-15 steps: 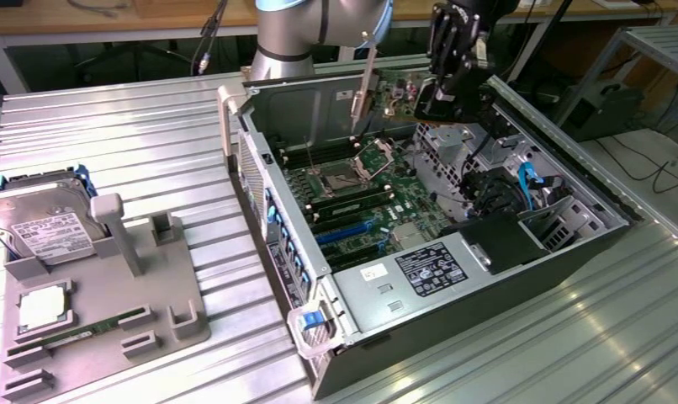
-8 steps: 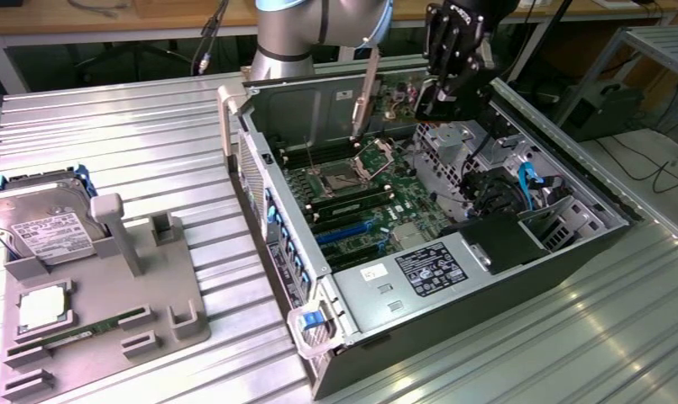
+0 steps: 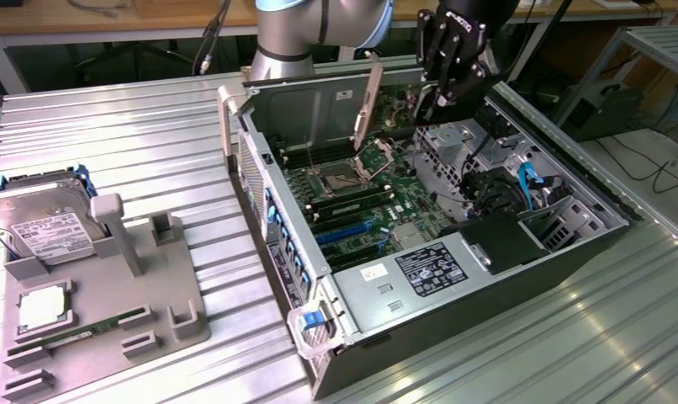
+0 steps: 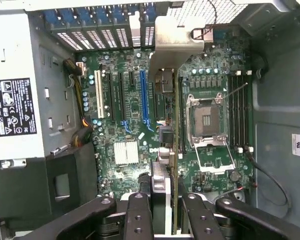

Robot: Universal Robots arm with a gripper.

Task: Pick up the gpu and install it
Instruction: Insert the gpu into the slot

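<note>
Green gpu (edge-on) clamped between fingers, bracket toward rear slots.

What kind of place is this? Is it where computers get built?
Probably a robot lab or workshop bench. A robot arm works over an open computer case on a metal table, its hand gripping the gpu, and a hard drive sits in a grey holder.

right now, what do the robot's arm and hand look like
The arm is a silver-grey cylinder with a light blue cap. The hand is black, with white lettering on its body and jointed fingers built of linked bars with round pivot screws.
</note>
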